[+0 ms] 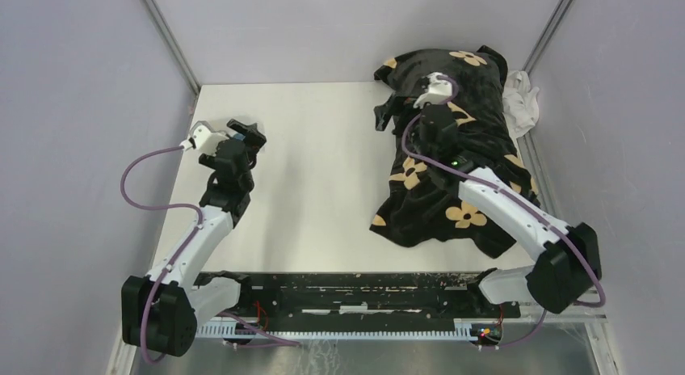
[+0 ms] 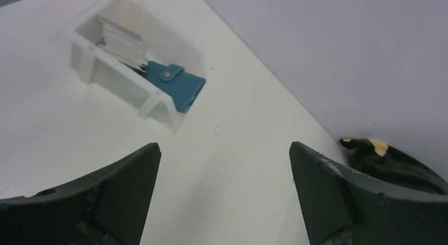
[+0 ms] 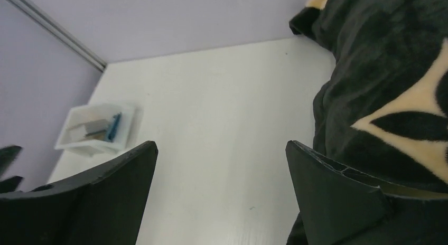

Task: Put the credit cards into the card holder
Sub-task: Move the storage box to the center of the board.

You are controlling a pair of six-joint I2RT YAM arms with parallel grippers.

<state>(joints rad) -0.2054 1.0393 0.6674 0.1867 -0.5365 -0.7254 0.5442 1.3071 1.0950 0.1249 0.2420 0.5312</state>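
Note:
The card holder, a teal wallet with a snap tab, lies half out of the open end of a clear plastic tray. A stack of credit cards leans inside that tray beside it. My left gripper hangs open over bare white table, short of the tray, with nothing between its fingers. My right gripper is also open and empty, at the edge of a black blanket. From there the tray looks far off by the left wall, with the card holder standing on edge in it.
A black blanket with tan flowers covers the right side of the table under the right arm. A white cloth is bunched in the back right corner. Pale lavender walls close in the table on three sides.

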